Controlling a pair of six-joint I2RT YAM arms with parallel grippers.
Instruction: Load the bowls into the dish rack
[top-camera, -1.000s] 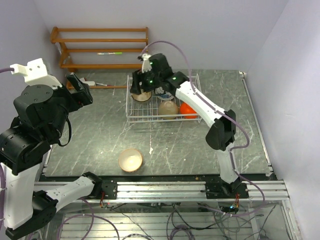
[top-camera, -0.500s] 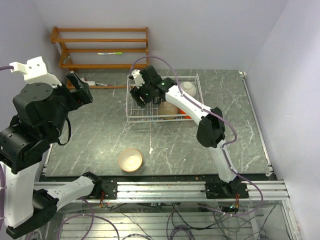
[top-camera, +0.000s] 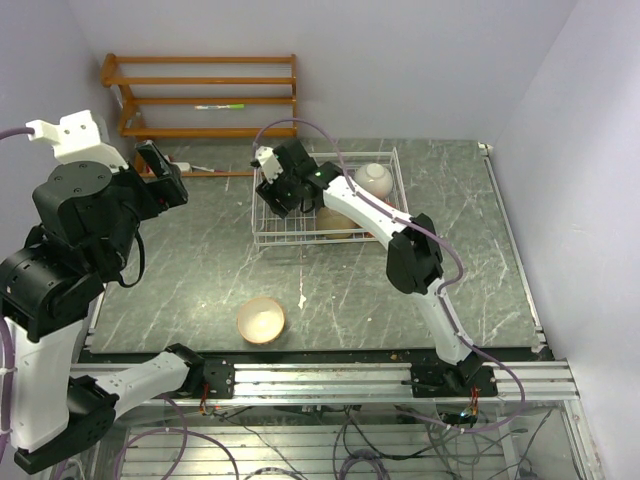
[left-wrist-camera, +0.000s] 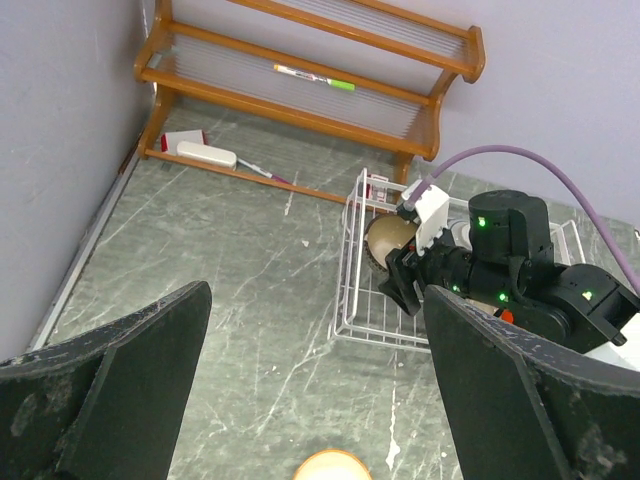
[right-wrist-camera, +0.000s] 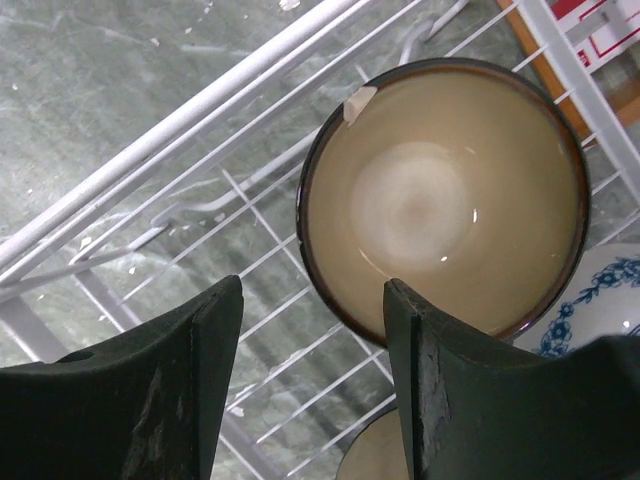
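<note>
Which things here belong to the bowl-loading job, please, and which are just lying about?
Job: dish rack; brown bowl, blue-and-white bowl and white bowl in it; beige bowl on the table.
Lying about: wooden shelf, marker on it, small white block beside it.

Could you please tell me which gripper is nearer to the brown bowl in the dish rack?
Right. The right gripper hangs directly above the brown bowl inside the dish rack; the left gripper is raised far off to the rack's left.
</note>
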